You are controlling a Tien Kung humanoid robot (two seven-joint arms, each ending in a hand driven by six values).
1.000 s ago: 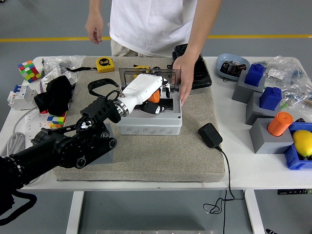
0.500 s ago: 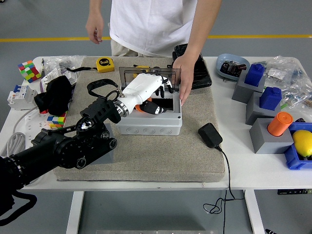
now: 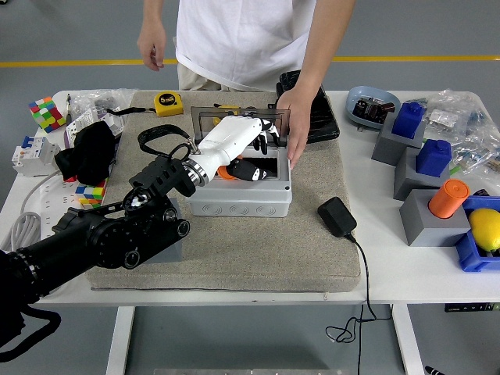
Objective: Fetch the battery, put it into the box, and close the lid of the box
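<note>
A grey plastic box (image 3: pixel 238 205) stands on the felt mat (image 3: pixel 258 250) with its smoky clear lid (image 3: pixel 205 119) upright at the back. An orange battery (image 3: pixel 225 172) lies inside the box, half hidden under my hand. My left hand (image 3: pixel 262 141), white with dark fingertips, hovers just above the box's opening, fingers relaxed and holding nothing. A person at the far side rests one hand (image 3: pixel 295 125) on the box's right rear corner beside the lid. Their other hand hangs free at the top left.
A black power adapter (image 3: pixel 337 216) with its cable lies right of the box. A yellow tape measure (image 3: pixel 166 102) and a black case (image 3: pixel 320 117) sit behind. Grey and blue blocks (image 3: pixel 426 156), an orange cylinder (image 3: pixel 448 198) and a lemon (image 3: pixel 486 228) crowd the right side.
My left hand has hardly moved. The orange battery has left its fingers and now lies lower in the box. The person's hand stayed put.
</note>
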